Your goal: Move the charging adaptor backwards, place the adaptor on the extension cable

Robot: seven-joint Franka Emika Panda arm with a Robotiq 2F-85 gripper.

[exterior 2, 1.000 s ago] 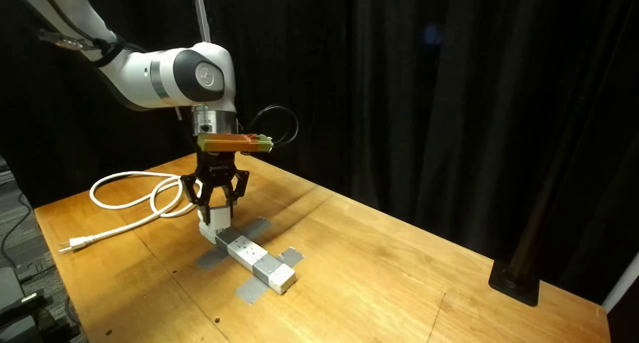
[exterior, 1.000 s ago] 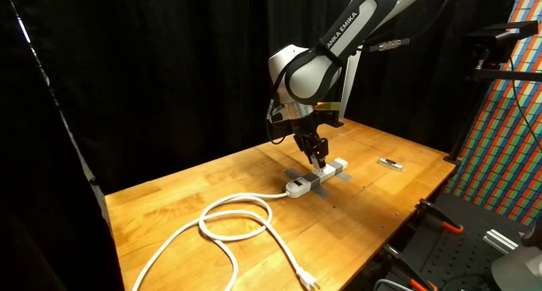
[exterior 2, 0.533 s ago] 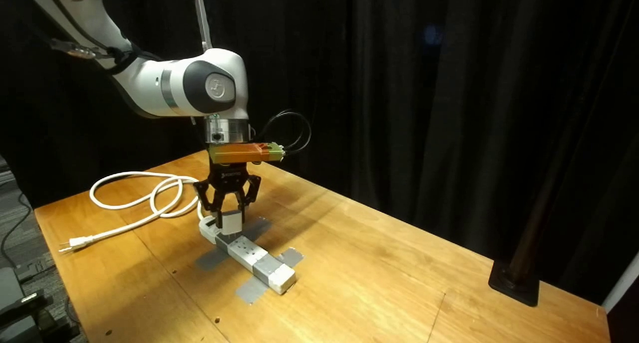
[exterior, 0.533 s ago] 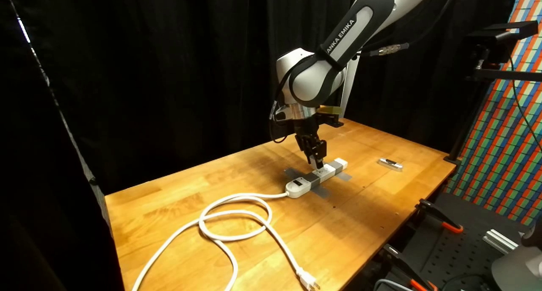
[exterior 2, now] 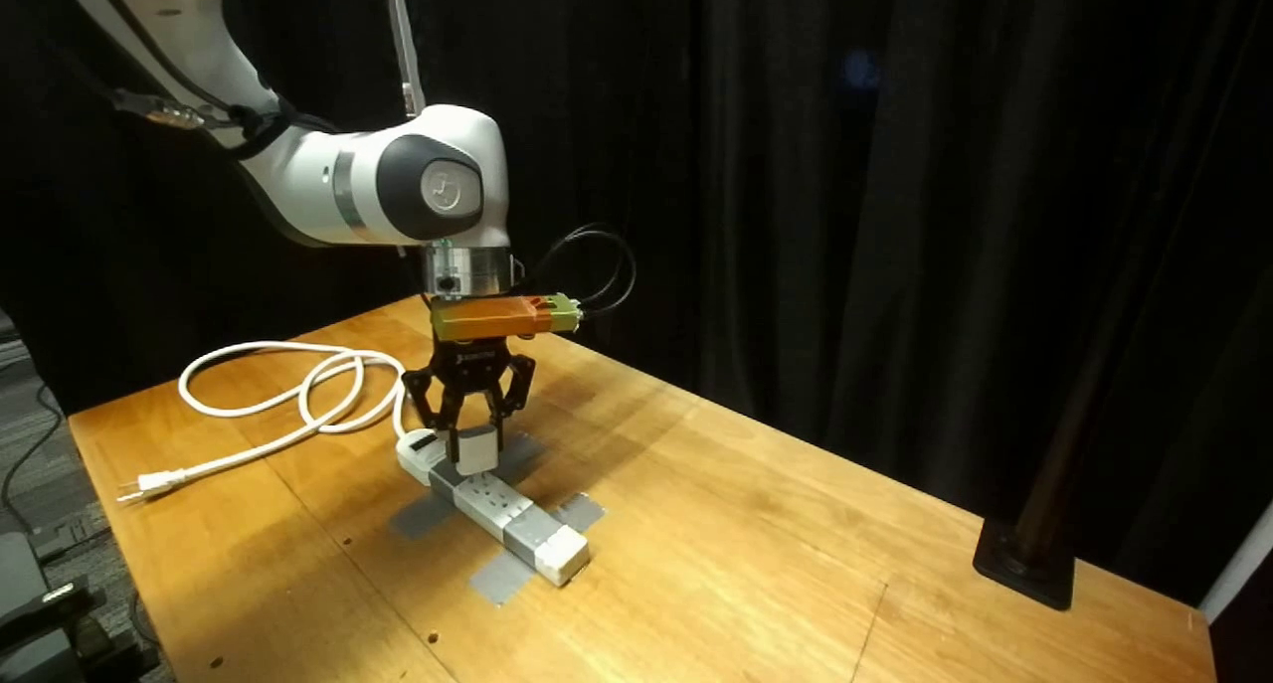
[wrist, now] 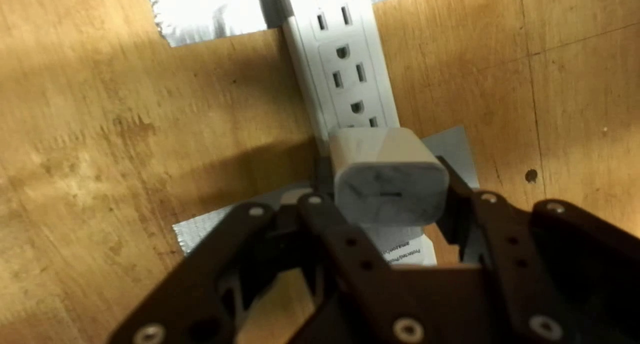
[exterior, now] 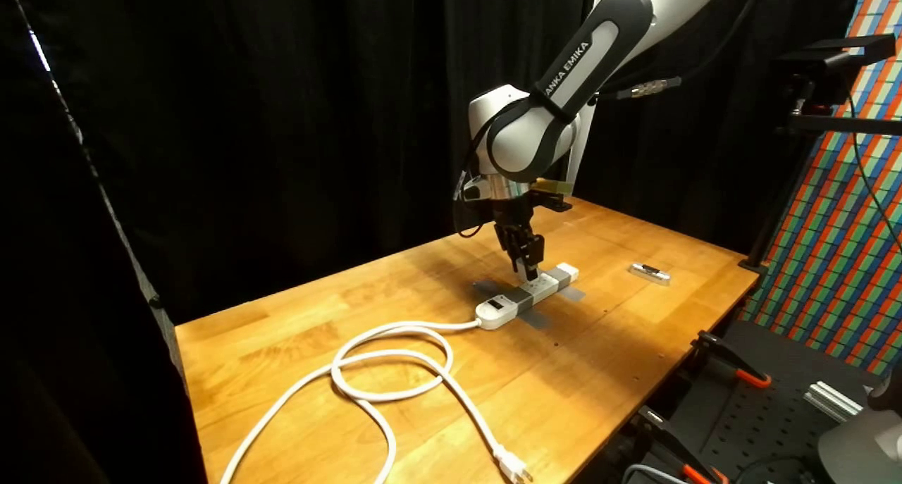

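We find the charging adaptor point(wrist: 387, 179) over the extension cable's power strip point(exterior 2: 494, 504), by the grey tape band point(exterior: 521, 299) nearer the white cord point(exterior 2: 244, 455); whether it touches the power strip, we cannot tell. Its slotted face looks up, its body stands roughly upright, and the slot lies roughly crosswise to the power strip's long axis. The gripper point(exterior 2: 476, 451) has hold of it, jaws partway apart, one along each side. Of the power strip's sockets point(wrist: 350, 63), we see two whole and a third partly behind the adaptor. A second tape band point(exterior 2: 532, 531) crosses near the power strip's cordless end. From its opposite end we follow the cord, looped on the table point(exterior: 613, 357), to its plug point(exterior 2: 159, 481). A small silver-and-dark object point(exterior: 649, 273) lies past the cordless end, off to one side; orange-handled clamps point(exterior: 752, 379) sit at the table's edge, well apart from the power strip.
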